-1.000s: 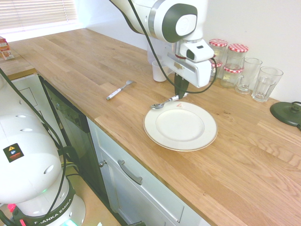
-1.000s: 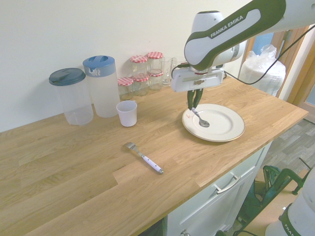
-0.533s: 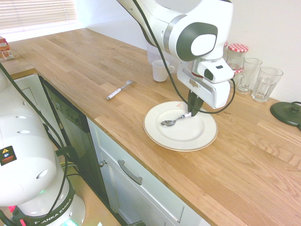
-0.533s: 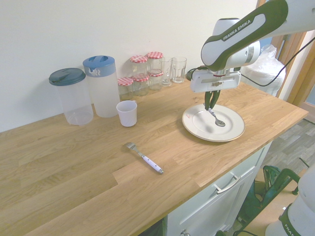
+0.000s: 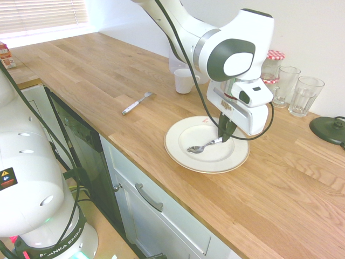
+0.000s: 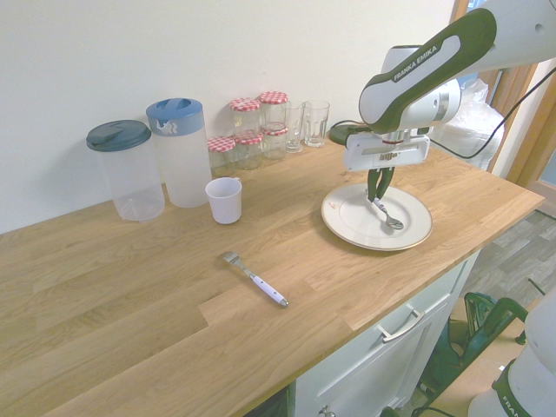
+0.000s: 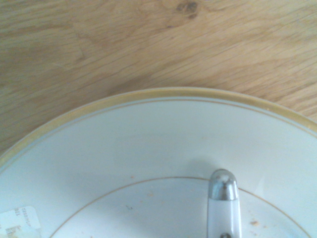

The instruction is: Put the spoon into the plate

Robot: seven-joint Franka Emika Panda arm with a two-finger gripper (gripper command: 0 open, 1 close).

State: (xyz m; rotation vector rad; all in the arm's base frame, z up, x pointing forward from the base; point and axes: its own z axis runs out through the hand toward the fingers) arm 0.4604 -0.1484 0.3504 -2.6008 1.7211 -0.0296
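First exterior view is showing the gripper (image 5: pixel 226 133) hanging over the plate (image 5: pixel 178 151), its dark fingers pressing together on the handle end of the spoon (image 5: pixel 202 146). The spoon is slanting down from the fingers toward 8 o'clock, its bowl lying low in the plate's well; whether the bowl is touching the plate I cannot tell. The plate is sitting on the wooden counter (image 5: pixel 86 70) near its front edge, with a small red mark on the rim at about 12 o'clock. A fork (image 5: pixel 137 102) with a whitish handle is lying on the counter well apart from the plate, at about 10 o'clock from it, and a white cup (image 5: pixel 184 81) is standing near the plate at 11 o'clock. Two glasses (image 5: pixel 295 90) and red-lidded jars (image 5: pixel 271 62) are standing along the wall at about 1 o'clock. Second exterior view is showing the gripper (image 6: pixel 378 192) from the opposite side, pinching the spoon (image 6: pixel 387 215) above the plate (image 6: pixel 343 223), the bowl pointing toward 5 o'clock. Two lidded pitchers (image 6: pixel 155 156) are standing by the wall, well apart from the plate at 9 o'clock. Wrist view is showing the plate rim (image 7: pixel 148 99) against the wood and the spoon's rounded handle tip (image 7: pixel 223 186) rising from the picture's lower edge.
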